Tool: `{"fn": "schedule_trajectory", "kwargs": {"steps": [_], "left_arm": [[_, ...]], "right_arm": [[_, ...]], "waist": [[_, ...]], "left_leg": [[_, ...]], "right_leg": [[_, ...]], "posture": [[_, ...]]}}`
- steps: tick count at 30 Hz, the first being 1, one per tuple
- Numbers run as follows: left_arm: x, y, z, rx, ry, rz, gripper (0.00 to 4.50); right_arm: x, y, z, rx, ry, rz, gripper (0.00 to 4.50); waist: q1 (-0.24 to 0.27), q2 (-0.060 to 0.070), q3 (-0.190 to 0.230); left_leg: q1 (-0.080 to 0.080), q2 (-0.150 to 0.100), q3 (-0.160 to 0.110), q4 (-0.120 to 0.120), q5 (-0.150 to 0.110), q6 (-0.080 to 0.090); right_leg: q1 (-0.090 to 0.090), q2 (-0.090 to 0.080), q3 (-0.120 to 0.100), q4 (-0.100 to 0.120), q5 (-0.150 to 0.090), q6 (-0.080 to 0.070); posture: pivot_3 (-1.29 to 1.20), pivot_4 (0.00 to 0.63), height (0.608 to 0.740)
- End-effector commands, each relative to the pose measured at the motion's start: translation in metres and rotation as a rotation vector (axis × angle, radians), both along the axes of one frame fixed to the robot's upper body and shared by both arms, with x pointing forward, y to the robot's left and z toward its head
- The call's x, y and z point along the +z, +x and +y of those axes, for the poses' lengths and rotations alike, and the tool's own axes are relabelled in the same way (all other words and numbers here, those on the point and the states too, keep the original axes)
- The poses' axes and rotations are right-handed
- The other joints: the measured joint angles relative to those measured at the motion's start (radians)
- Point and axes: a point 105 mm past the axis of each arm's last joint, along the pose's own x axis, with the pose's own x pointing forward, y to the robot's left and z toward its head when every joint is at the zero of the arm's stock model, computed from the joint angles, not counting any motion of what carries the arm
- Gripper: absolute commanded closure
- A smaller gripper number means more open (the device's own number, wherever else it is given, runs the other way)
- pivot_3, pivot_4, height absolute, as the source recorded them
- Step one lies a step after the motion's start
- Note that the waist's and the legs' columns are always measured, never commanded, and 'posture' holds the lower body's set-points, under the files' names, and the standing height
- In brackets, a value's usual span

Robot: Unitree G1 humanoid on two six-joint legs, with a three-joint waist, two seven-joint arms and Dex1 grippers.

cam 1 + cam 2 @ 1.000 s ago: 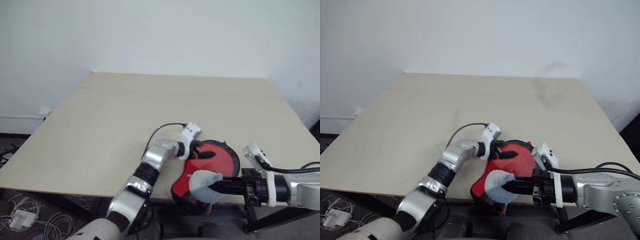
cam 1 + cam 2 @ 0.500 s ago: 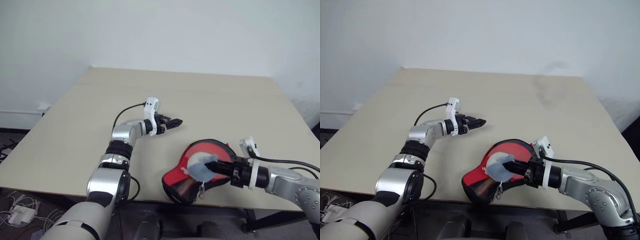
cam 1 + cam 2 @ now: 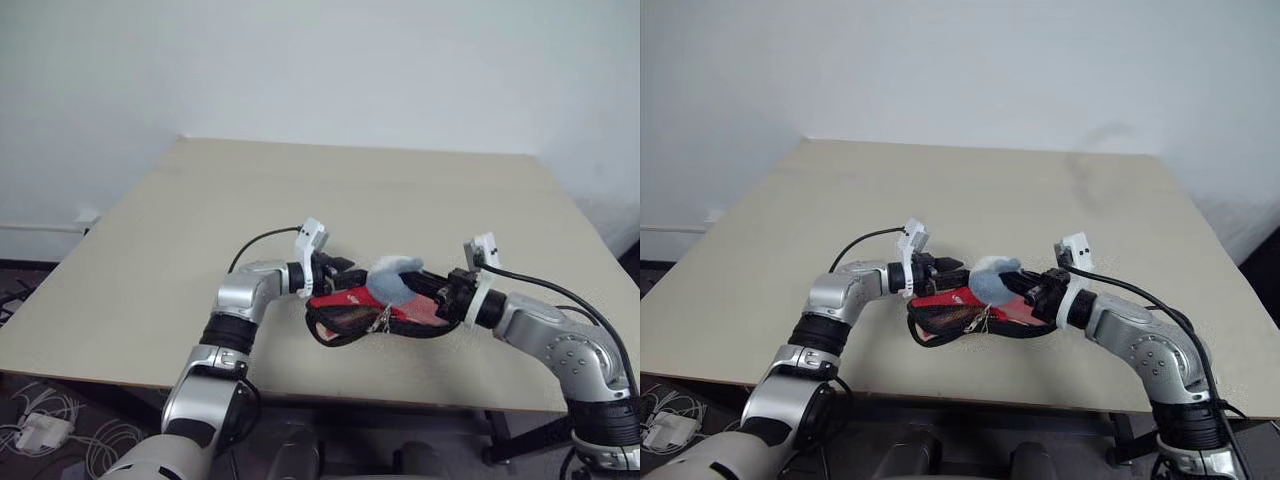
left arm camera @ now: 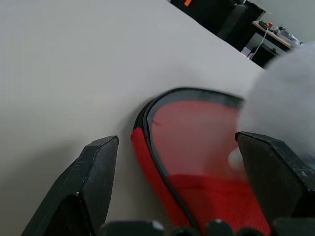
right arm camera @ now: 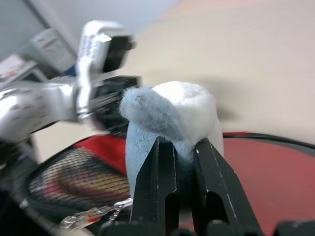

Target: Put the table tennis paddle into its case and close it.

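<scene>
Head view: red-and-black paddle-shaped fabric case (image 3: 375, 312) is held up over the beige table's (image 3: 150, 260) 6 o'clock side.

Left wrist view: left gripper (image 4: 189, 162) released, straddling it.

Right wrist view: right gripper (image 5: 177, 147) clenched on the pale blue felt flap (image 5: 167, 115); risk of a slip.

Right gripper (image 5: 178, 147) clamped on a pale blue fluffy tab (image 5: 167, 115).
Beneath, case (image 5: 93, 172) with red panel, mesh; left gripper (image 5: 106, 96) beyond, blurred, possibly touching.
</scene>
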Motion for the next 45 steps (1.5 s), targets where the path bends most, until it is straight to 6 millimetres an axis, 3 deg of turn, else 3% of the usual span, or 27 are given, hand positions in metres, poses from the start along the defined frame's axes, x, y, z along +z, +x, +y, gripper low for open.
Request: {"fn": "schedule_trajectory", "kwargs": {"steps": [1, 12, 27, 34, 39, 45], "left_arm": [[0.018, 0.012, 0.009, 0.052, -0.03, -0.055, 0.43], [0.023, 0.032, 0.033, 0.162, 0.0, -0.084, 0.43], [0.014, 0.027, 0.021, 0.123, 0.012, -0.075, 0.43], [0.013, 0.026, 0.02, 0.118, 0.014, -0.071, 0.43], [0.011, 0.024, 0.017, 0.103, 0.023, -0.073, 0.43], [0.012, 0.024, 0.015, 0.092, 0.016, -0.075, 0.43]], "right_arm": [[0.007, 0.03, -0.031, -0.216, -0.085, -0.076, 4.48], [-0.016, 0.021, -0.036, -0.177, -0.167, -0.006, 4.48], [0.002, -0.05, -0.015, 0.246, -0.03, 0.071, 4.48], [0.009, -0.047, -0.023, 0.227, -0.001, 0.057, 2.13], [-0.001, -0.022, -0.041, 0.069, -0.096, 0.019, 0.29], [0.007, -0.015, -0.046, 0.036, -0.035, -0.025, 0.29]], "waist": [[0.0, 0.001, 0.0], [0.001, 0.001, 0.0], [0.0, 0.001, 0.002], [0.0, 0.001, 0.002], [0.0, 0.001, 0.002], [0.0, 0.001, 0.002]], "left_leg": [[0.0, 0.0, 0.0, 0.0, 0.001, 0.0], [0.0, 0.0, 0.0, 0.0, 0.002, 0.0], [-0.001, 0.0, 0.0, -0.001, 0.002, 0.0], [-0.001, 0.0, 0.0, -0.001, 0.002, 0.0], [-0.001, 0.0, 0.0, -0.001, 0.002, 0.0], [-0.001, 0.0, 0.0, -0.001, 0.002, 0.0]], "right_leg": [[0.0, 0.0, 0.0, 0.0, 0.0, 0.0], [0.0, 0.0, 0.0, 0.0, 0.0, 0.0], [0.0, 0.0, 0.0, -0.001, 0.0, 0.0], [-0.001, 0.0, 0.0, -0.001, 0.0, 0.0], [-0.001, 0.0, 0.0, -0.001, 0.0, 0.0], [-0.001, 0.0, 0.0, -0.001, 0.0, 0.0]], "posture": [[0.0, 0.0, 0.74], [0.0, 0.0, 0.74], [0.0, 0.0, 0.74], [0.0, 0.0, 0.74], [0.0, 0.0, 0.74], [0.0, 0.0, 0.74]]}}
